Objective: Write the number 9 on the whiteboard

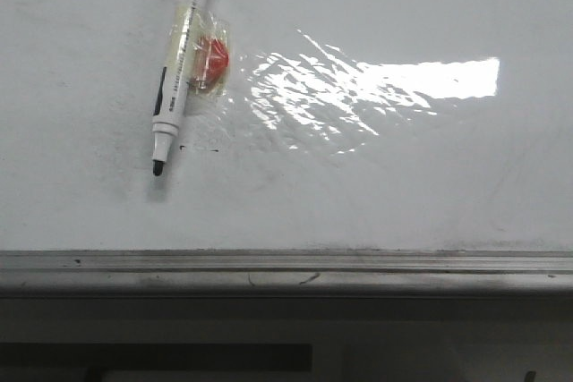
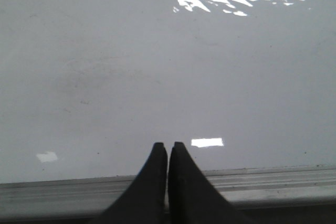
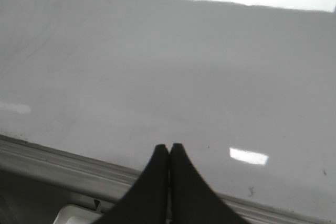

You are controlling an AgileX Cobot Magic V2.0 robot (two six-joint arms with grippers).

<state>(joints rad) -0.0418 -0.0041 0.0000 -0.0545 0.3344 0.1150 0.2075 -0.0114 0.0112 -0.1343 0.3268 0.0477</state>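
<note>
The whiteboard [image 1: 403, 176] fills the front view, glossy white with a wrinkled shiny patch [image 1: 313, 96] and a grey metal edge rail [image 1: 286, 267]. A white marker [image 1: 182, 62] with a black uncapped tip lies on it at the upper left, taped to a red piece [image 1: 213, 58]. No number 9 shows on the board, only tiny dark specks. Neither gripper shows in the front view. My left gripper [image 2: 168, 146] is shut and empty over the board's near edge. My right gripper [image 3: 169, 147] is shut and empty over the board [image 3: 157, 66] near its rail.
The board's rail also shows in the left wrist view [image 2: 273, 182] and the right wrist view [image 3: 47, 161]. A dark strip [image 1: 286, 337] lies in front of the rail. A pale object's corner [image 3: 71, 216] sits beyond the rail in the right wrist view.
</note>
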